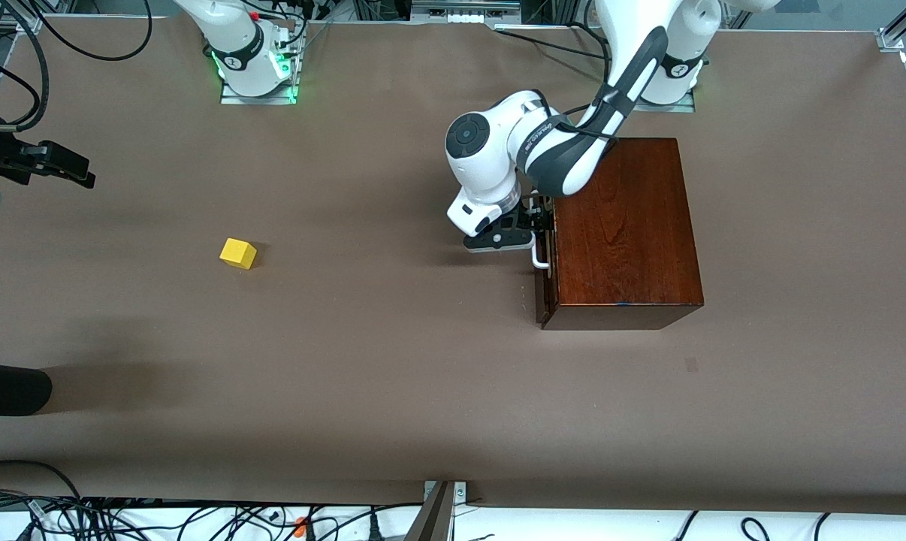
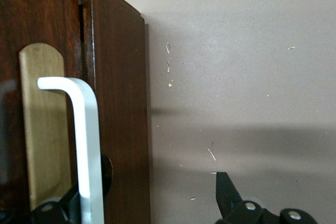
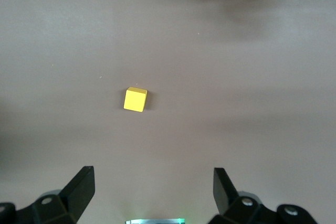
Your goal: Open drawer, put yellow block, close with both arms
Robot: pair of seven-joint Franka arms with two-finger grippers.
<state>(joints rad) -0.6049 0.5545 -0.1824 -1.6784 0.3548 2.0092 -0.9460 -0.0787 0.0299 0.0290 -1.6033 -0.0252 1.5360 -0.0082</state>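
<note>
Mahogany box [image 1: 633, 225] on a brown bench [image 1: 423, 376], seen from the high front camera, toward the left arm's end. Its drawer [image 1: 543, 297] faces 9 o'clock and looks shut, or at most a crack ajar. The white bar handle [image 1: 542, 259] on the drawer front has its long axis running from 12 to 6 o'clock.

The left gripper [image 1: 537, 225] is at the drawer front with its jaws spread wide. In the left wrist view the bar stands between the two fingers, close against one and well apart from the other. I judge that closing here would catch the bar across its width, and the pull would then go straight toward 9 o'clock.

The yellow block [image 1: 238, 253] sits alone on the bench, well apart from the box at about its 9 o'clock. The right gripper [image 1: 77, 174] waits in the air over the right arm's end of the bench, at roughly 10 o'clock from the block, jaws wide and empty. Its wrist view shows the block below and ahead of the fingers. The right arm is plainly the nearer one to the block.
</note>
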